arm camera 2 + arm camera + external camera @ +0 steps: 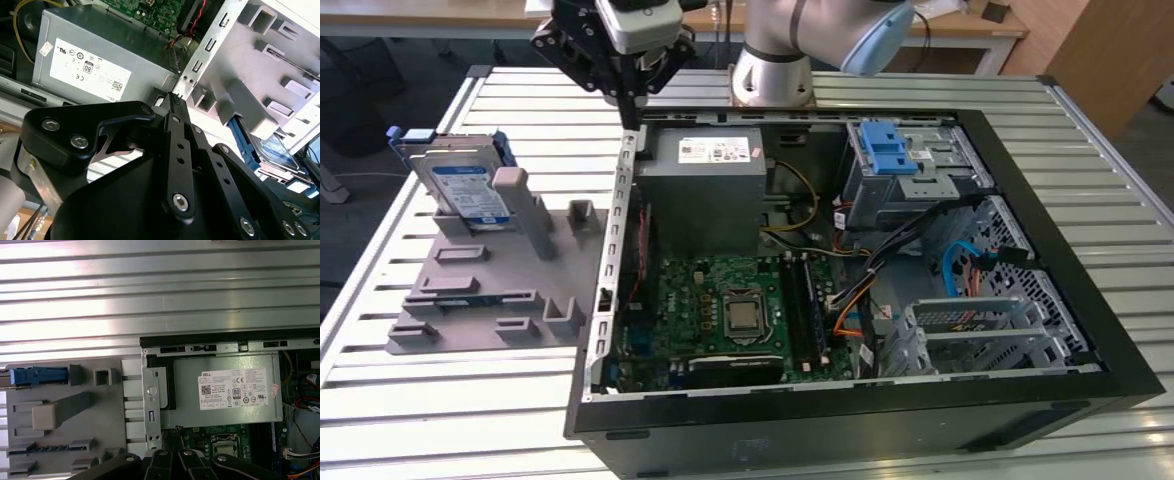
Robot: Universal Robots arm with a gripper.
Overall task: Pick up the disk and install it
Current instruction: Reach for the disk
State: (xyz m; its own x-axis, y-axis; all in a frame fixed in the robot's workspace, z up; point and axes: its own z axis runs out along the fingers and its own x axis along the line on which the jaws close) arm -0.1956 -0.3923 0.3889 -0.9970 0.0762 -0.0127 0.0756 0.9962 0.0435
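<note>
Exterior view: the disk (464, 185) stands upright in a grey holder (494, 300) on the slatted metal worktop (1121, 180), at the exterior view's left, not yet picked up. The end effector (630, 115) hangs clenched on nothing above the open computer case (854, 420), over the wall facing the holder, near the power supply (707, 190). Picking and installing are both left to do. Wooden furniture (1081, 50) stands behind.

Exterior view: a slatted metal table (440, 420) spans the frame, its ribs running left to right. Dark floor (360, 130) lies at upper left; a pale wooden desk (961, 25) crosses the top edge; a brown wooden panel (1094, 60) stands at upper right. Overhead light glares off the slats (160, 300) in the first wrist view.
</note>
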